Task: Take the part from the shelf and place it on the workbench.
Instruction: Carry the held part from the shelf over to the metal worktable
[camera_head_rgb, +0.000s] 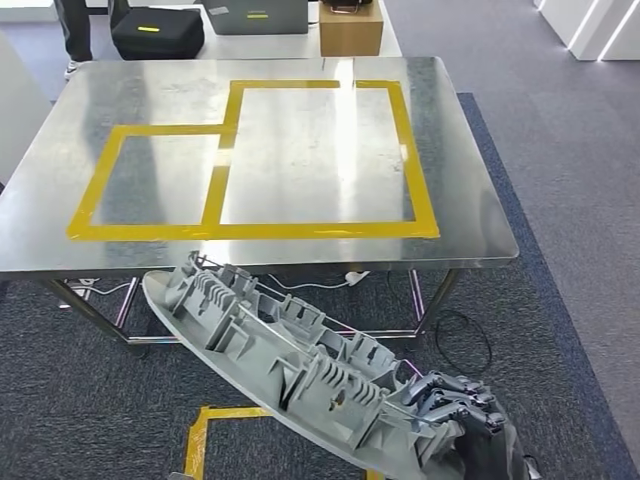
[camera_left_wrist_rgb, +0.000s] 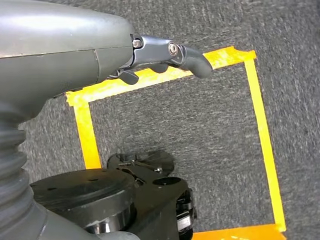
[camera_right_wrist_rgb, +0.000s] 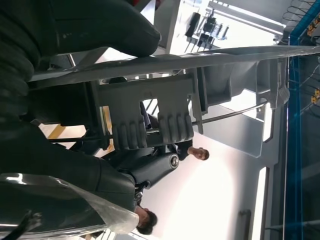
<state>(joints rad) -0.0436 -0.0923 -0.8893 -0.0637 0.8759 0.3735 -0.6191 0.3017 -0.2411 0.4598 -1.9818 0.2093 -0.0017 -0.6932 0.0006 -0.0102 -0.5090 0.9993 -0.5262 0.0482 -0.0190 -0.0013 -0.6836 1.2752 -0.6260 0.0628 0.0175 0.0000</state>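
A long grey plastic part with ribs and clips on its upper face is held low in front of me, slanting from the table's near edge down to the lower right. My right hand grips its lower right end, dark fingers curled over the rim. In the right wrist view the part runs across the picture with my right hand clamped on it. Ahead stands the metal workbench, marked with yellow tape rectangles. My left hand hangs over the carpet, its fingers curled with nothing in them.
Yellow tape marks a square on the grey carpet at my feet. Behind the workbench are a black bag, a laptop and a cardboard box. Cables lie under the bench. A person stands in the right wrist view.
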